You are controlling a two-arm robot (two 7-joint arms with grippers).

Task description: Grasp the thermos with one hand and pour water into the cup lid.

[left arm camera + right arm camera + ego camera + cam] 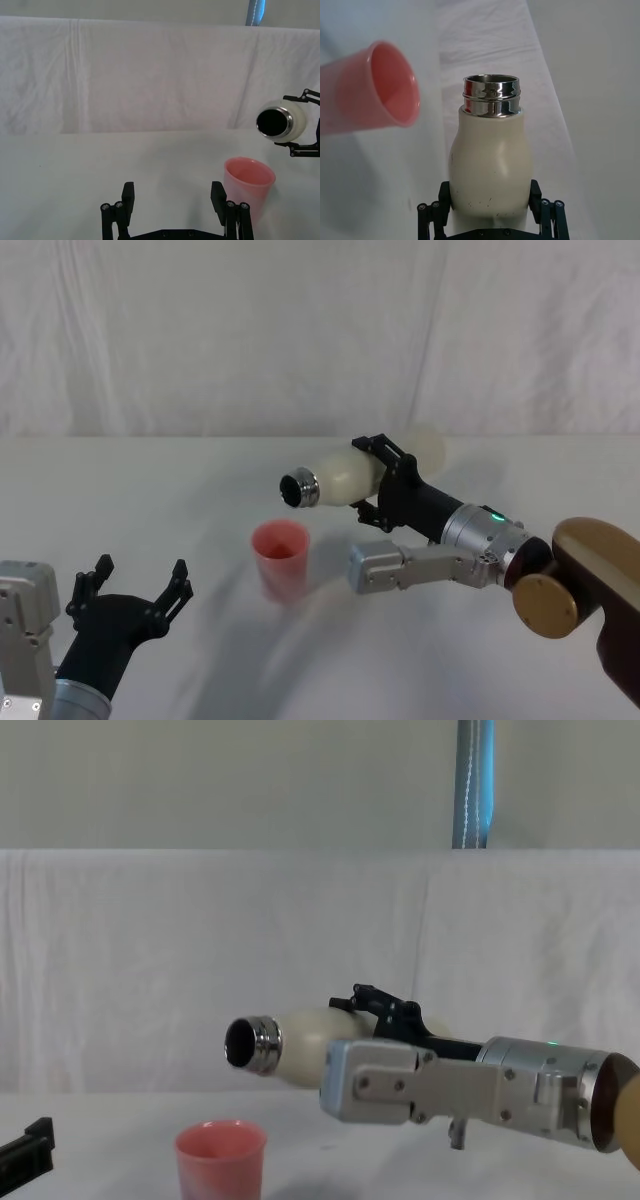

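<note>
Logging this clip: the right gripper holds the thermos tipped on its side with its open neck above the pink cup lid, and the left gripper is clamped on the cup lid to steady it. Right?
Not quite. The left gripper is open and apart from the cup lid, as the head view shows. The rest stands: the right gripper holds the thermos tipped, neck above the cup lid.

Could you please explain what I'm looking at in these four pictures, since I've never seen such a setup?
It is a two-armed robot at a white-covered table. One picture comes from its head, one from its chest, and one from a camera on each wrist. The right gripper is shut on a cream thermos, tipped almost level, its open silver neck pointing toward a pink cup lid that stands upright on the table, just above and beside it. No water is visible pouring. The left gripper rests open near the table's front, beside the cup lid, holding nothing.
</note>
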